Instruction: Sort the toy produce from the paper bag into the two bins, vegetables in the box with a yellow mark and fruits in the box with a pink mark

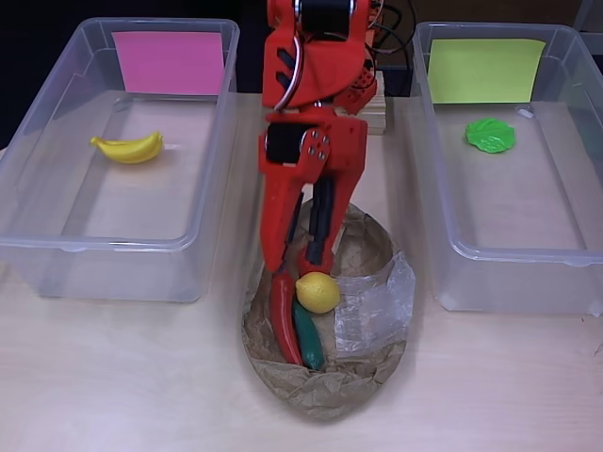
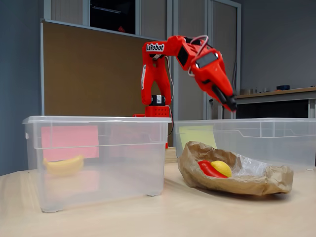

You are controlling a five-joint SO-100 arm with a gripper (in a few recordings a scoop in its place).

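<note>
A banana (image 1: 128,148) and a green leaf (image 1: 491,136) are already binned. My gripper (image 1: 300,266), fingers slightly apart and empty, hovers at twelve o'clock above the paper bag (image 1: 325,391), where a lemon (image 1: 317,292) and two peppers (image 1: 296,328) are left.

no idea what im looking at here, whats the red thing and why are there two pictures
The red thing is a small robot arm standing on a table. At its end is a gripper with two fingers for picking things up. Both pictures show the same moment: one camera looks straight down from above, the other stands at table height off to the side.

In the middle lies a crumpled paper bag holding toy food: a lemon, a red chili and a green vegetable. In the overhead view, the left clear bin has a pink mark and a banana in it; the right bin has a yellow mark and a green leafy piece.

The gripper hangs above the bag and looks empty.
</note>
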